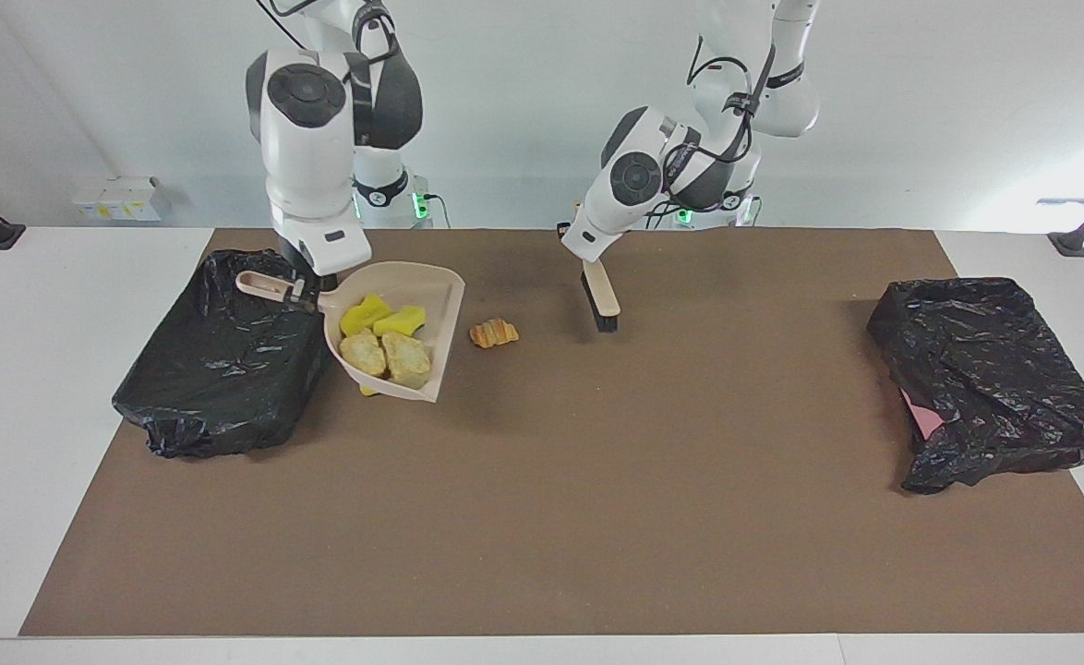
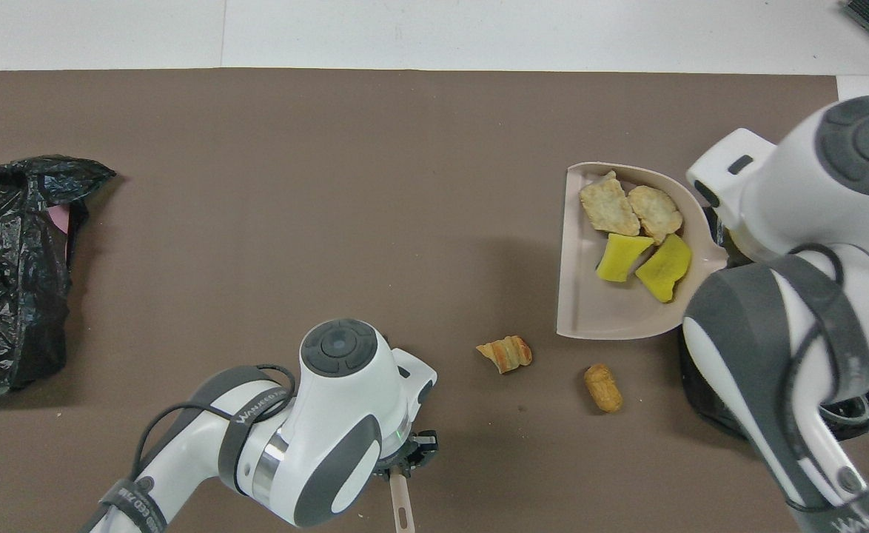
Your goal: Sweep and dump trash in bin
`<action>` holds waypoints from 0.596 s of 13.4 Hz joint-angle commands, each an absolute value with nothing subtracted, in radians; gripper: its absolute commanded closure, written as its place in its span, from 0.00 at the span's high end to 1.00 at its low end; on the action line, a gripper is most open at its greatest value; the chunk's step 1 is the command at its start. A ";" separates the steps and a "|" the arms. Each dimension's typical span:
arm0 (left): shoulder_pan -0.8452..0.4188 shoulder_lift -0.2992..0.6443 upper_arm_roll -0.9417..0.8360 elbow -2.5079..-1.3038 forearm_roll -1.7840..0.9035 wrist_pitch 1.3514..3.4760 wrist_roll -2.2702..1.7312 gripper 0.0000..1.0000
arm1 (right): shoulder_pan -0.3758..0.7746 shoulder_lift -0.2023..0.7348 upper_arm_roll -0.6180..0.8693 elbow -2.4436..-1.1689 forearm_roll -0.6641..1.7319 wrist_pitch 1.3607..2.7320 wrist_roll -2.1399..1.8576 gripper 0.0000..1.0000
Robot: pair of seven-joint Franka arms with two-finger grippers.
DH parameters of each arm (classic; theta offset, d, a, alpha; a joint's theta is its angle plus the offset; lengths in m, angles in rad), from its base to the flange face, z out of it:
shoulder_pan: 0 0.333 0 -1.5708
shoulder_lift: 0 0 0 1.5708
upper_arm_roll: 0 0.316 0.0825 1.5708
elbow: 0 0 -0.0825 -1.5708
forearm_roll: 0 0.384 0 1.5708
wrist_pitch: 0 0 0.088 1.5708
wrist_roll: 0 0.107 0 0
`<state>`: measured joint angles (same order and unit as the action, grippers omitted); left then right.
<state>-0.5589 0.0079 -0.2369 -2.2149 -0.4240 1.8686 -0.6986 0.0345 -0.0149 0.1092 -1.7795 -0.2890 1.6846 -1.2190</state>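
Brown mat (image 1: pixel 542 517): two rolls (image 2: pixel 506 353) loose near the robots. Right gripper (image 1: pixel 297 291) grips dustpan (image 1: pixel 431 286) with four trash pieces (image 1: pixel 385 346) beside bin (image 1: pixel 228 351); left gripper (image 1: pixel 582 261) clamps brush (image 1: pixel 600 300).

Four trash pieces (image 2: pixel 636 233) lie in the raised dustpan (image 2: pixel 605 318); two rolls (image 2: pixel 506 354) on the mat.

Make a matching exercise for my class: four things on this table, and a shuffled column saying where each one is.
1. dustpan
2. brush
3. striped roll
4. yellow sponge chunks

A. in the dustpan
B. held by the left gripper
C. lying on the brown mat
D. held by the right gripper

Pairs: 1-D, 2-B, 3-C, 4-A
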 commanded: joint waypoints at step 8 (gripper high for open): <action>-0.576 -0.011 -0.219 -2.307 -0.407 1.987 -0.723 1.00 | -0.390 -0.285 0.118 -2.114 -0.578 1.888 -1.509 0.00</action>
<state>-0.6211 0.0049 -0.2232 -2.3290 -0.4232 2.0204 -0.7210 -0.3750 -0.2323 0.1015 -2.0634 -0.4821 1.8698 -1.4933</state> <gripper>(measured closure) 0.423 0.683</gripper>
